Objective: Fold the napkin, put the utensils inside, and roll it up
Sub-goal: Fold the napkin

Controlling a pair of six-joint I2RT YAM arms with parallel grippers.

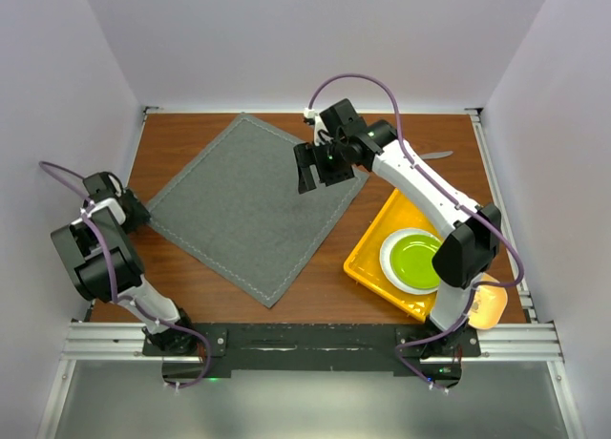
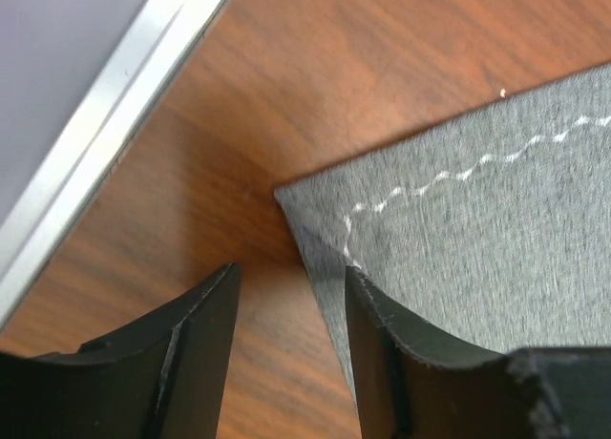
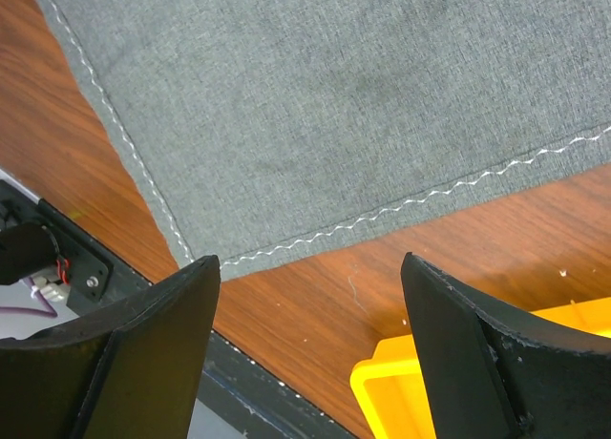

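The dark grey napkin (image 1: pixel 253 205) lies flat as a diamond on the wooden table, with a pale stitched line along its edge (image 2: pixel 458 177). My left gripper (image 1: pixel 138 210) is down at the napkin's left corner (image 2: pixel 286 196). It is open (image 2: pixel 291 272): the right finger (image 2: pixel 391 353) lies over the cloth, the left finger (image 2: pixel 191 344) over bare wood, and the napkin's edge runs between them. My right gripper (image 1: pixel 320 177) hangs open (image 3: pixel 310 262) above the napkin's right corner, holding nothing. One slim silvery utensil (image 1: pixel 436 156) lies at the back right.
A yellow tray (image 1: pixel 368 258) (image 3: pixel 391 391) holds a green plate (image 1: pixel 413 260) at the front right. An orange dish lies by the right arm's base. A metal rail (image 2: pixel 115 105) and the enclosure wall run close to the left gripper.
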